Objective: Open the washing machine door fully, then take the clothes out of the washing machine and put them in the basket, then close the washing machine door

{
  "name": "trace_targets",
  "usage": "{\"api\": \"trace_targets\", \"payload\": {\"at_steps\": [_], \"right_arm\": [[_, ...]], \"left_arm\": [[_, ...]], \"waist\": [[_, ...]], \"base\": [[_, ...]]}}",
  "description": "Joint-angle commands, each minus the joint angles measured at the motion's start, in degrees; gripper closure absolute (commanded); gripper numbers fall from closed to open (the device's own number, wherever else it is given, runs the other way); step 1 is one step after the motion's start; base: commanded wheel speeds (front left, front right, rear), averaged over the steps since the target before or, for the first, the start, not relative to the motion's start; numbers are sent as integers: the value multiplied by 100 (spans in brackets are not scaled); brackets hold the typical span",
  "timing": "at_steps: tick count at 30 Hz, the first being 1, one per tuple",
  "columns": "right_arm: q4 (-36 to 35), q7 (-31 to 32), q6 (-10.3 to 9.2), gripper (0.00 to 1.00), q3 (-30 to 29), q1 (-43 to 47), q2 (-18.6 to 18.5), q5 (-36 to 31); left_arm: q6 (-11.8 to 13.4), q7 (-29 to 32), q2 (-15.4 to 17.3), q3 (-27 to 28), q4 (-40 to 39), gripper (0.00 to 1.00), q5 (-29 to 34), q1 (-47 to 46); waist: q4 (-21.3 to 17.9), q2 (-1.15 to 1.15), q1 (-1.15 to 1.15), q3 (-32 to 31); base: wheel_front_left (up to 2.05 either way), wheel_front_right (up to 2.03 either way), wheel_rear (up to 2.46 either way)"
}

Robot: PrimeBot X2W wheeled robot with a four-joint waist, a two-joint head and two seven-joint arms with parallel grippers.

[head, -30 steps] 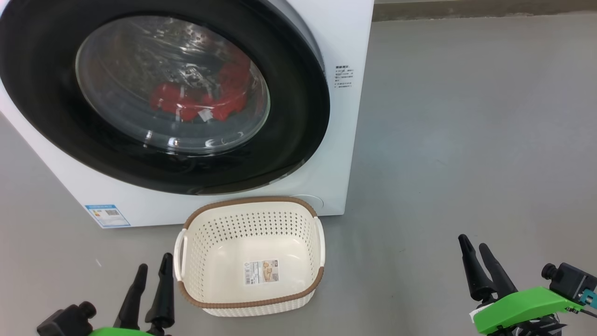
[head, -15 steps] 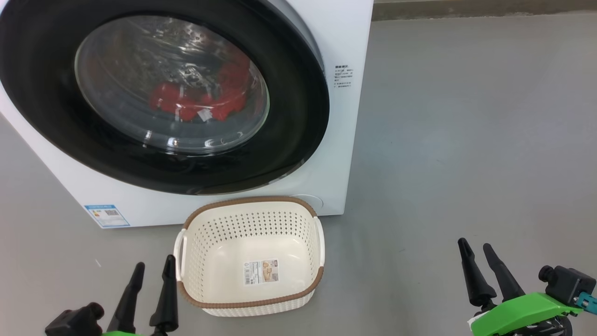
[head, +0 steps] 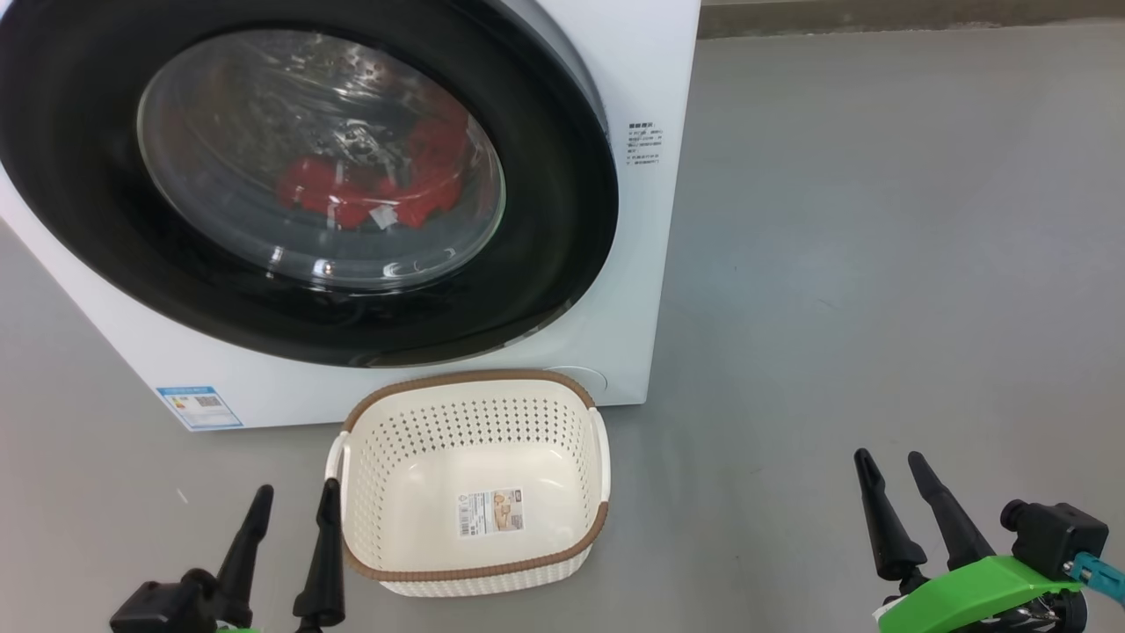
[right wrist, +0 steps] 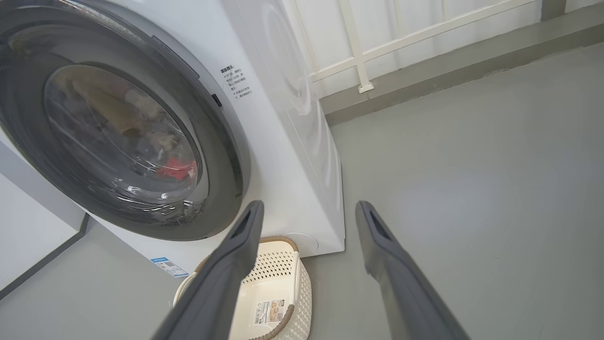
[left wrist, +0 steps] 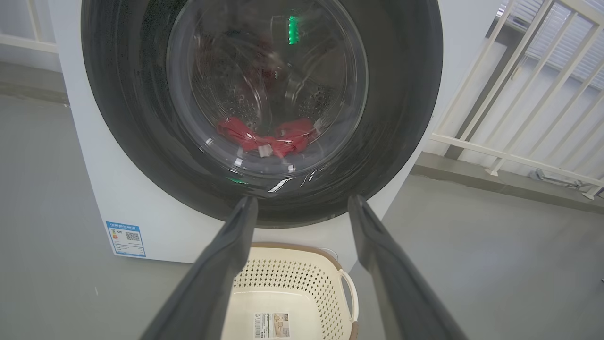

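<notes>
The white washing machine (head: 650, 79) stands at the upper left, its round black-framed door (head: 562, 229) against its front. Red clothes (head: 369, 189) lie in the drum behind the glass, also seen as clothes (left wrist: 266, 137) in the left wrist view. The cream basket (head: 475, 391) with a brown rim sits on the floor just in front of the machine, with a paper label inside. My left gripper (head: 295, 499) is open at the basket's left side, low in the head view. My right gripper (head: 889, 464) is open over bare floor, well right of the basket.
Grey floor (head: 879, 264) stretches to the right of the machine. A white railing (left wrist: 519, 94) and a low kerb run behind and beside the machine. A blue label sticker (head: 198, 406) marks the machine's lower left front.
Both grippers have stayed at about the same height in the head view, and the left one has shifted a little right toward the basket. The door and basket stay put.
</notes>
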Motion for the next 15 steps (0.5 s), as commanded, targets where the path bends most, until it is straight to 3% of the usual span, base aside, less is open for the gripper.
{"api": "trace_targets", "payload": {"at_steps": [1,15], "right_arm": [[-180,-86,3,0,136,-17,-98,-176],[-251,-340,3,0,124,103,-104,-972]], "left_arm": [[36,-97,85,131,-199,0,210,-36],[36,-351,95,150,-241,0,1193,0]], "waist": [[-3,0,0,2],[-19,0,0,35]], "base": [[0,0,0],[0,0,0]]}}
